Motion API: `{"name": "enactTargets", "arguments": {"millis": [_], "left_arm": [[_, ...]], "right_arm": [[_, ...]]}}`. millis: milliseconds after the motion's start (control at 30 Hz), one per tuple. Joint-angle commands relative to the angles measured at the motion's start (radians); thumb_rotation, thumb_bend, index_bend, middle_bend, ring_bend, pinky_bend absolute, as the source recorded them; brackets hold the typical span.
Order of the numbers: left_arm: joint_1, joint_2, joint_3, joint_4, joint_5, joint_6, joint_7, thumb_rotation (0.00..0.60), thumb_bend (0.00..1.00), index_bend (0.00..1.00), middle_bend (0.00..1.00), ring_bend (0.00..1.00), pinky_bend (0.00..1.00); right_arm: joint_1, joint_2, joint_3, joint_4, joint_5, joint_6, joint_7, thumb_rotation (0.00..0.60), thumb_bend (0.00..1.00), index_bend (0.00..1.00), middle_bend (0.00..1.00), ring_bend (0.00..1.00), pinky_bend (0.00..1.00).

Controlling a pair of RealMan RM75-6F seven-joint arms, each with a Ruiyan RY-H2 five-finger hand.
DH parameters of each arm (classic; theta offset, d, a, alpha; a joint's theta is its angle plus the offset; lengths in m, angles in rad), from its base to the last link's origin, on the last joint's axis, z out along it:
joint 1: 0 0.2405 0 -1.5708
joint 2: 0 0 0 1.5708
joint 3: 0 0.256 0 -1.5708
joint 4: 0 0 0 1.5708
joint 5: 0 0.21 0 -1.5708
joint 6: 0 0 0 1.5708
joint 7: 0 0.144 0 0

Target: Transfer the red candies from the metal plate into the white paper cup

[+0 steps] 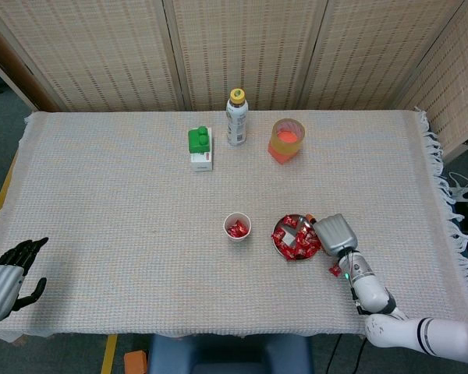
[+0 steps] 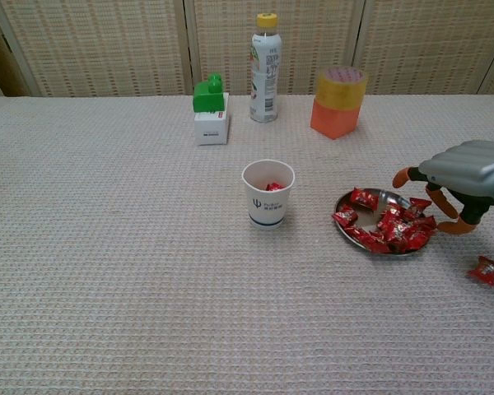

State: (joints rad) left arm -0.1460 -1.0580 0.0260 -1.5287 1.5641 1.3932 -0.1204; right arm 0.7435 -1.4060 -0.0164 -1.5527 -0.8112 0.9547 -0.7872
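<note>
Red candies (image 2: 389, 230): heaped on metal plate (image 2: 377, 197), right of white paper cup (image 2: 268, 194); a few already in cup.
Right hand (image 2: 459, 174): nearer; over plate's right rim, fingers apart, holding nothing visible.
Left hand (image 1: 6, 275): idle, spread, worktop's near left corner.
Stray candy (image 2: 487, 269): beside plate.
Cup print: blue logo, illegible.
</note>
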Motion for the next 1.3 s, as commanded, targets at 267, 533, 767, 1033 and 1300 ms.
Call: {"name": "enactTargets", "arguments": {"millis": [267, 533, 767, 1033, 1300], "left_arm": [[0.0, 0.003, 0.002, 0.002, 0.004, 0.003, -0.011, 0.6, 0.46, 0.0, 0.1, 0.08, 0.18], [0.0, 0.005, 0.004, 0.009, 0.014, 0.008, -0.028, 0.6, 0.46, 0.0, 0.11, 0.08, 0.18], [-0.001, 0.004, 0.005, 0.014, 0.02, 0.01, -0.037, 0.6, 0.46, 0.0, 0.11, 0.08, 0.18], [-0.002, 0.004, 0.007, 0.025, 0.036, 0.023, -0.059, 0.6, 0.46, 0.0, 0.12, 0.09, 0.19], [-0.003, 0.001, 0.01, 0.031, 0.044, 0.027, -0.064, 0.6, 0.46, 0.0, 0.12, 0.09, 0.19]], "right_arm": [[0.011, -0.038, 0.001, 0.029, 0.021, 0.004, -0.02, 0.6, 0.26, 0.28, 0.63, 0.63, 0.86], [0.02, -0.046, 0.004, 0.031, 0.044, 0.004, -0.034, 0.6, 0.25, 0.33, 0.63, 0.64, 0.86], [0.035, -0.066, 0.007, 0.05, 0.072, -0.002, -0.054, 0.6, 0.26, 0.36, 0.64, 0.64, 0.86], [0.047, -0.082, 0.006, 0.058, 0.099, 0.008, -0.082, 0.6, 0.25, 0.51, 0.67, 0.67, 0.87], [0.057, -0.092, 0.003, 0.058, 0.116, 0.016, -0.104, 0.6, 0.26, 0.55, 0.68, 0.69, 0.87]]}}
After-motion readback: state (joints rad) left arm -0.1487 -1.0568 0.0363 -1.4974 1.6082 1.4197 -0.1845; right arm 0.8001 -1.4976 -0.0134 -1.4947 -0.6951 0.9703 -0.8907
